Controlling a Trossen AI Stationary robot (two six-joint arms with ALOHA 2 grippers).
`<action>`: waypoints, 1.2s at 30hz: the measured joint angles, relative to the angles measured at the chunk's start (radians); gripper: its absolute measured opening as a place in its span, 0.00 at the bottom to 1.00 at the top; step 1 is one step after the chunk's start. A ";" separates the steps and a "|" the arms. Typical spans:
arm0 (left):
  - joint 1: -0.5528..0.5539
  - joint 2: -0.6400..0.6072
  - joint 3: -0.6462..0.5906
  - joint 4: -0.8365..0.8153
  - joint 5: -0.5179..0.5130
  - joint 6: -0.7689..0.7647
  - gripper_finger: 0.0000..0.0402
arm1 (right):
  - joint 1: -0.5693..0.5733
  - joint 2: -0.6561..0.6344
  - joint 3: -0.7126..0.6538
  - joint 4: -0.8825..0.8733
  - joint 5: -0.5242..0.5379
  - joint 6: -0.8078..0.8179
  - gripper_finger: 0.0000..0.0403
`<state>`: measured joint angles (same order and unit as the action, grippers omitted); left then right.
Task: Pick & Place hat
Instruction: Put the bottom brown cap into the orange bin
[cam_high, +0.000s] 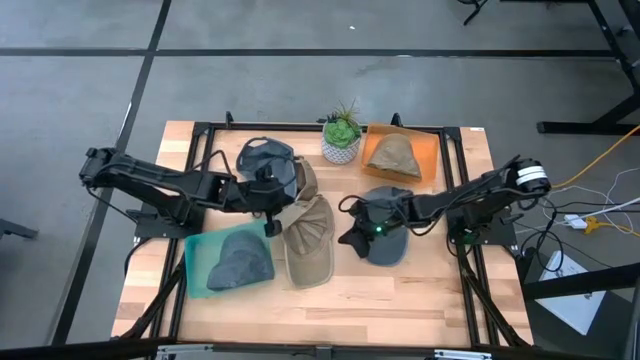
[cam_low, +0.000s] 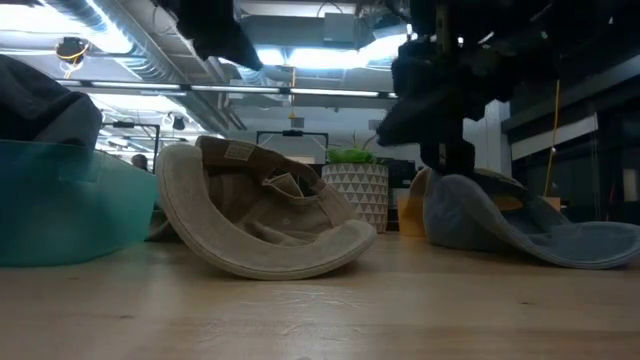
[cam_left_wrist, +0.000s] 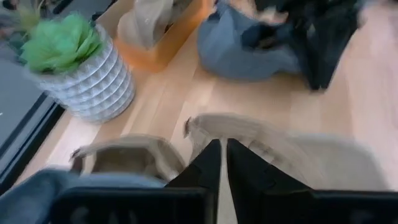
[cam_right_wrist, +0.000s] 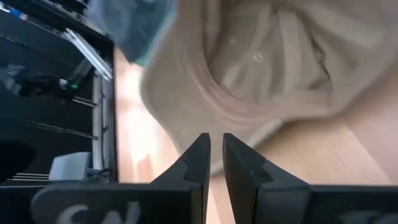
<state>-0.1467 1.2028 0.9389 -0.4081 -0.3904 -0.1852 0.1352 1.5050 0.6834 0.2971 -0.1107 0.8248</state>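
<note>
Hats are lying mid-worktop: tan hat (cam_high: 308, 240) at centre, grey hat (cam_high: 385, 240) at three o'clock. Both tools, left tool (cam_high: 270, 228) and right tool (cam_high: 352, 238), are sitting closed, gripping nothing (open wide before descending onto a brim).

A lab or workshop: bare ceiling pipes (cam_low: 150, 45) and strip lights (cam_low: 300, 55) run across the upper frame, grey concrete floor (cam_high: 300, 60) surrounds the wooden table (cam_high: 330, 300), loose cables (cam_high: 590, 215) lie at right.
</note>
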 joint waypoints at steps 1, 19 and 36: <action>0.000 0.007 0.001 0.001 0.000 0.000 0.05 | 0.000 0.009 0.000 -0.007 -0.008 0.003 0.11; -0.003 0.032 0.000 -0.013 0.020 0.015 0.05 | -0.044 0.210 0.065 -0.010 -0.189 0.058 0.40; -0.003 0.032 0.000 -0.014 0.050 0.014 0.05 | -0.047 0.374 0.210 -0.013 -0.141 0.008 0.45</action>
<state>-0.1497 1.2350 0.9386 -0.4225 -0.3409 -0.1711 0.0879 1.8790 0.8938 0.2845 -0.2517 0.8330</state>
